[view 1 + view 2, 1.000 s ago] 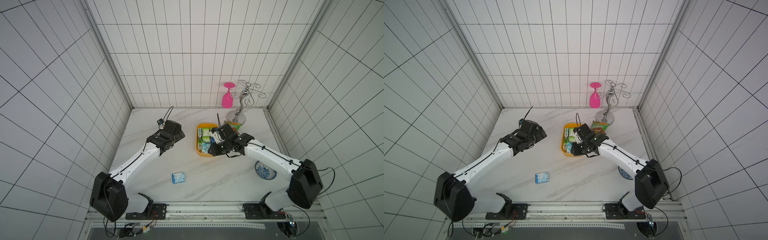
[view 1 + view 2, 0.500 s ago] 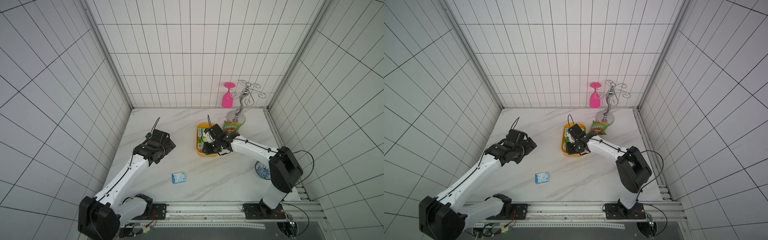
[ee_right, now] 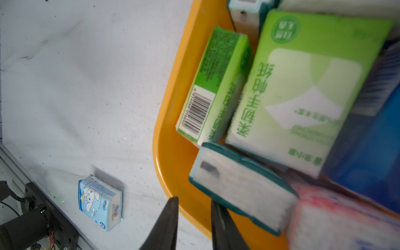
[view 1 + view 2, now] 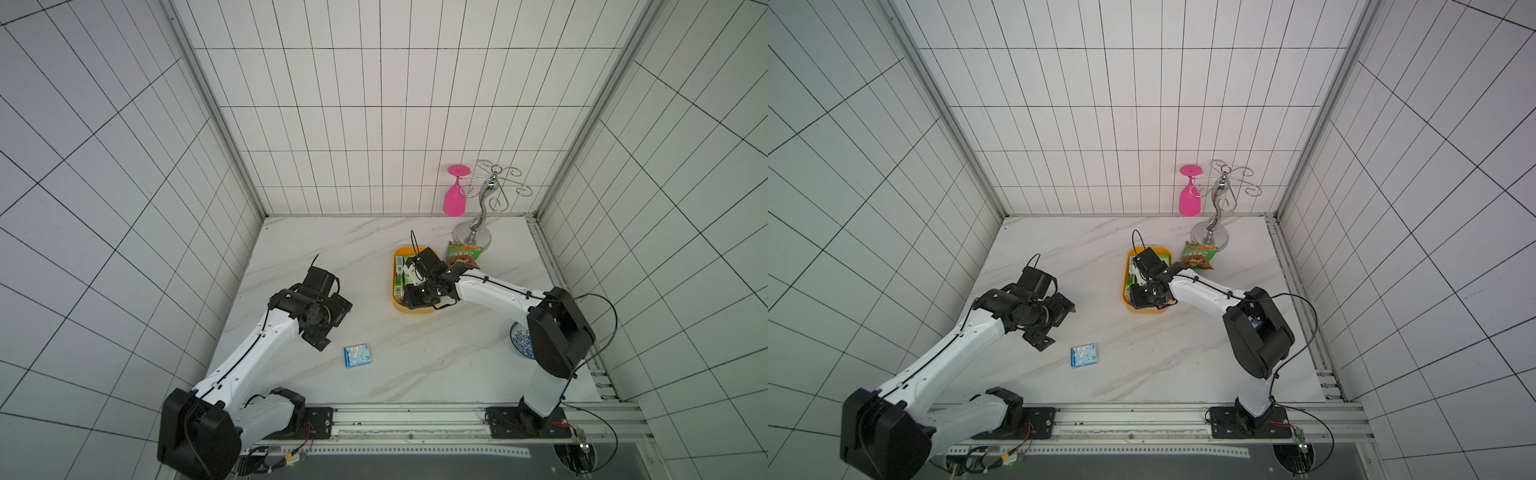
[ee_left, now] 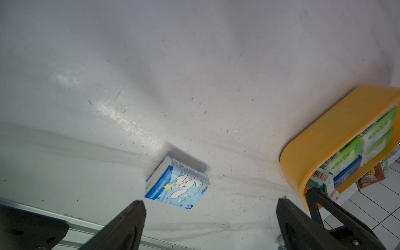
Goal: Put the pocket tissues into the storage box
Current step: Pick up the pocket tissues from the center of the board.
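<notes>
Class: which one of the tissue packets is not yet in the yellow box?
The light blue packet with the cartoon rabbit: it lies alone on the table, while the others sit inside the yellow box.

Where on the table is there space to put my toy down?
Bare marble between the left hand and the storage box, and along the back wall. Crowded by the box: pocket tissues fill it, with the snack bag and rack beside.

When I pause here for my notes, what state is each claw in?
Left claw: wide open, empty.
Right claw: narrowly open, holding nothing, at the rim of the yellow-orange plastic storage box.
</notes>
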Motion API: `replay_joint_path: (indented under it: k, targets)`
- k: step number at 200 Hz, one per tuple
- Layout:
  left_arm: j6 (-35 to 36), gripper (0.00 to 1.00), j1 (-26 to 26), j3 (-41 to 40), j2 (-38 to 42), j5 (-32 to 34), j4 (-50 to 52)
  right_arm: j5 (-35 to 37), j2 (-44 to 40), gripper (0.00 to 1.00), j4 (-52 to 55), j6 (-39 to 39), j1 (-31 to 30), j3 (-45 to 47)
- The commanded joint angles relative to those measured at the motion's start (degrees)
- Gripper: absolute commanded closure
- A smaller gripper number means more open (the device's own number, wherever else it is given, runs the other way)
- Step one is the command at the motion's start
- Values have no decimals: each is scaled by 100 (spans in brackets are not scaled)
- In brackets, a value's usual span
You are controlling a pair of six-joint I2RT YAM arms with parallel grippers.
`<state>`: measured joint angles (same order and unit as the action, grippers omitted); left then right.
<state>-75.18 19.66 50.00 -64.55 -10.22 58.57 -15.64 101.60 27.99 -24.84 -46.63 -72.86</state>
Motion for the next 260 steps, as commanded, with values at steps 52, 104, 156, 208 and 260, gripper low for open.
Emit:
replay_joint_path:
  k: [52,104,156,208,260]
  targets:
    - [-1928,3,520,-680,550,-449,232,735,-1544,51,666,131,-74,-79]
    - [-4212,3,1218,-1376,1080,-70,-511,905,-1666,48,879,181,-72,47]
    - [-4482,3,1338,-1326,237,87,-1167,1025,-1775,49,954,216,-74,153]
    - [-4349,3,1340,-968,-818,-126,-1597,1319,-1928,48,1130,278,-67,259]
    - [-4412,7,1347,-1034,-1144,-93,-1527,1465,-1999,49,1174,278,-57,352]
